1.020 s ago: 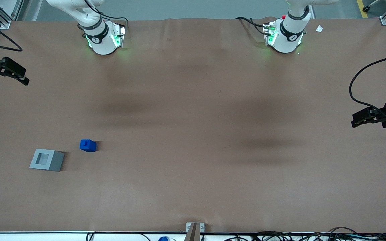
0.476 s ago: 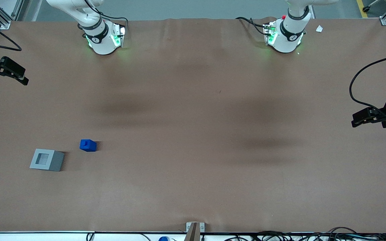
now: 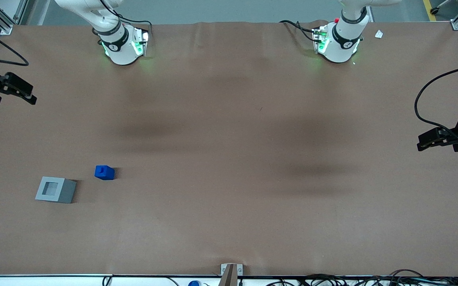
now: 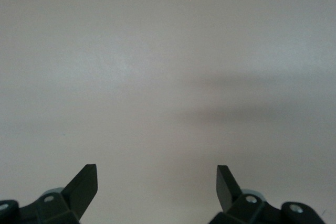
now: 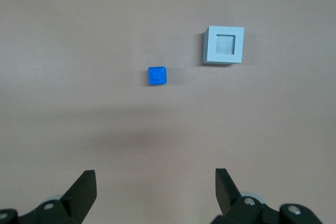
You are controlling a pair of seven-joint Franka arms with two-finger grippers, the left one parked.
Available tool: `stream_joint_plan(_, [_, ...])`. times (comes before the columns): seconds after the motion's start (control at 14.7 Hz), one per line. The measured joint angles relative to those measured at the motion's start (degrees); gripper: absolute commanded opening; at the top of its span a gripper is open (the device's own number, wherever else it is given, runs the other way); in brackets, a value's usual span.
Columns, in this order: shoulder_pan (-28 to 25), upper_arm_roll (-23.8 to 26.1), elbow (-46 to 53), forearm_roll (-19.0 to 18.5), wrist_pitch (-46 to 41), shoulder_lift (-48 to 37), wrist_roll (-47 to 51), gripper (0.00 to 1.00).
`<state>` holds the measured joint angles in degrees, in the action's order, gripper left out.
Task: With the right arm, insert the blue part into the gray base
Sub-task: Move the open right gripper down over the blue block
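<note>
The blue part (image 3: pixel 104 172) (image 5: pixel 157 75) stands upright on the brown table, nub up. Beside it, slightly nearer the front camera and closer to the working arm's end of the table, sits the gray base (image 3: pixel 55 190) (image 5: pixel 223 45) with its square recess facing up and empty. A gap of bare table separates the two. My right gripper (image 3: pixel 12 97) (image 5: pixel 154 174) hovers high at the working arm's end of the table, farther from the front camera than both blocks. It is open, with nothing between its fingers.
Both arm bases (image 3: pixel 122 45) (image 3: pixel 337 43) stand along the table edge farthest from the front camera. A small metal bracket (image 3: pixel 231 272) and a run of cables (image 3: pixel 352 280) line the nearest edge. A white scrap (image 3: pixel 378 34) lies near the parked arm's base.
The right gripper has shifted slightly toward the front camera and a little inward over the table. The blue part and gray base have not moved.
</note>
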<state>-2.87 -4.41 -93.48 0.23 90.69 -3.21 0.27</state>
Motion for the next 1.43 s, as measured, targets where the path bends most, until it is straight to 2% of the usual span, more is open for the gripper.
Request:
stream_joint_plan(0.54, [-0.63,0.26,-1.73,0.05,9.97,11.94,0.0,1.0])
stream_joint_plan(1.02, [-0.73,0.27,-11.16,0.06,26.15,16.28,0.0,1.0])
stream_joint_plan(1.43, [-1.39,0.34,-13.23,0.06,34.62,21.69,0.0,1.0])
